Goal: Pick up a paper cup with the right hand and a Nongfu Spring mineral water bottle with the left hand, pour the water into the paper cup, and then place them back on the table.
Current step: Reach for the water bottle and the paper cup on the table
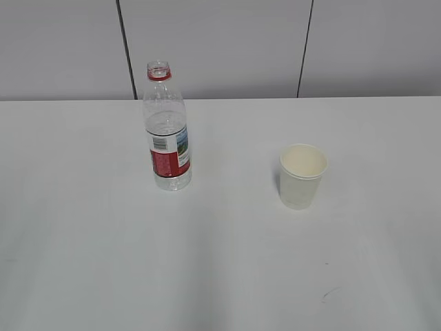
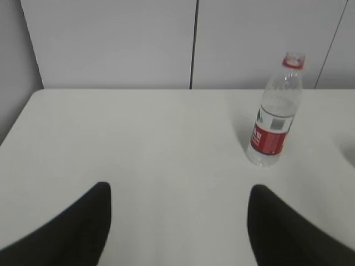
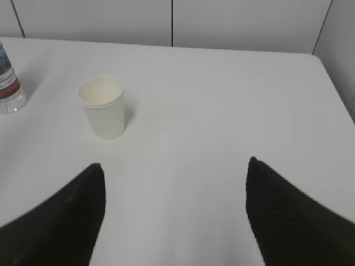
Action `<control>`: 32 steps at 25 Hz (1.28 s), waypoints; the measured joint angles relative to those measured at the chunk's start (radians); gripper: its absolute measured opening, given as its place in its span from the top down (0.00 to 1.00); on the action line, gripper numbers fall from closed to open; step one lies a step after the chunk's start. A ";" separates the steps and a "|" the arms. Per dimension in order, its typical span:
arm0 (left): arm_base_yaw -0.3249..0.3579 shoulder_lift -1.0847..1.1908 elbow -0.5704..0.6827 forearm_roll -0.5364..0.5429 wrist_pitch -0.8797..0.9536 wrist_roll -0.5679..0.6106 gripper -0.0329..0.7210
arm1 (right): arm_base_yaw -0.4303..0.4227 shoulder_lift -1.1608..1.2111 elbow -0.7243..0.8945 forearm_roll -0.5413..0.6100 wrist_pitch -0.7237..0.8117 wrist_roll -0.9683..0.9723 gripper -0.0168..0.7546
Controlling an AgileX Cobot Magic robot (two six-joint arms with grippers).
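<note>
Uncapped Nongfu Spring mineral water bottle (image 1: 167,129) and paper cup (image 1: 302,176) upright, well apart on the table (image 1: 220,269); left hand (image 2: 178,230) and right hand (image 3: 175,213) spread wide, holding nothing.

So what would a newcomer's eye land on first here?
Probably the uncapped water bottle with its red label, standing upright on the left of the white table. Next, the paper cup to its right, standing apart. Both end effectors are open, well short of either.

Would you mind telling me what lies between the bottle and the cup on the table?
Nothing: in the exterior view only bare white table separates the bottle from the cup.
</note>
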 joint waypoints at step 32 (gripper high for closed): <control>0.000 0.073 0.138 0.059 -0.330 0.001 0.34 | 0.000 0.005 0.209 -0.031 -0.392 -0.272 0.22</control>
